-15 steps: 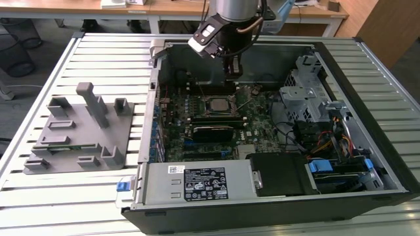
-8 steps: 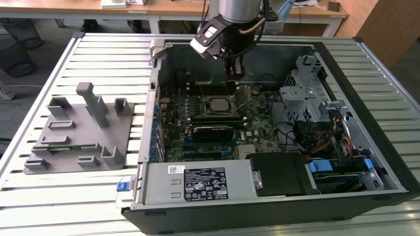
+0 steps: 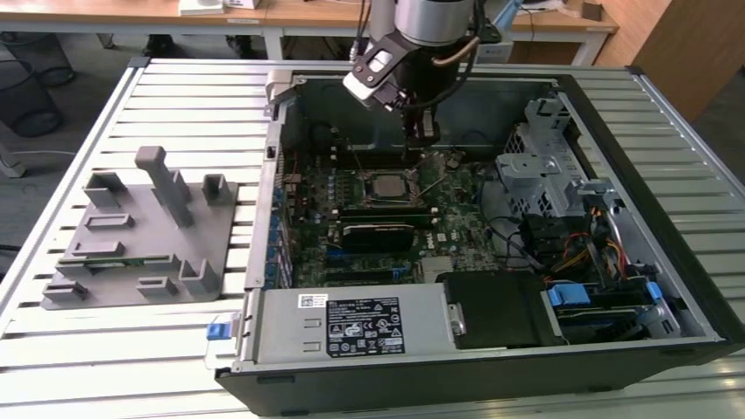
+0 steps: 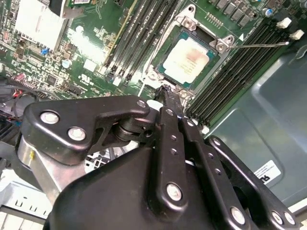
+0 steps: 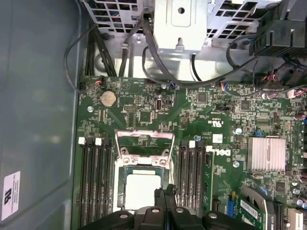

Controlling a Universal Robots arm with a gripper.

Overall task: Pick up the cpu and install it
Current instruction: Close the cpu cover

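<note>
Hidden first: the gripper [image 4: 167, 91] linkage covers the board beneath it in the second wrist view, and the jaw tips overlap the near edge of the cpu [image 5: 142, 189] in the first wrist view. The arm is cut off above the wrist in the exterior view. Can't tell if the tips touch the board or hang just over it.

Jaws are together, tip against tip, nothing between them; both wrist views show this.

The cpu sits flat in the socket [image 4: 168, 45], just beyond the jaw tips, silver top up. In the exterior view it lies just beside the gripper [image 3: 421, 144], on the side away from the case's back wall. The hinged metal frame [image 5: 145, 141] past the cpu stands flipped open. A thin wire lever [image 4: 259, 45] sticks out from the socket corner, off to one side of the jaws.

Print: a white label [image 5: 10, 194] on the case wall well to the side of the jaws, too small to make out. More labels on the power supply [image 3: 349, 323], far from the jaws. White lettering on the motherboard [image 5: 139, 98], mostly unreadable.

Containers: the open computer case [image 3: 466, 375] lies on a slatted table [image 3: 117, 349] and holds the motherboard, power supply, a metal drive cage [image 3: 536, 161] and cable bundles [image 5: 158, 62]. Black memory slots [image 5: 93, 177] flank the socket on both sides of the jaws. A coin battery [image 5: 108, 98] and a finned heatsink [image 5: 267, 154] sit farther out. A grey fixture tray [image 3: 140, 236] sits outside the case, well apart from the jaws; a thin green strip is in one slot, can't tell what it is.
</note>
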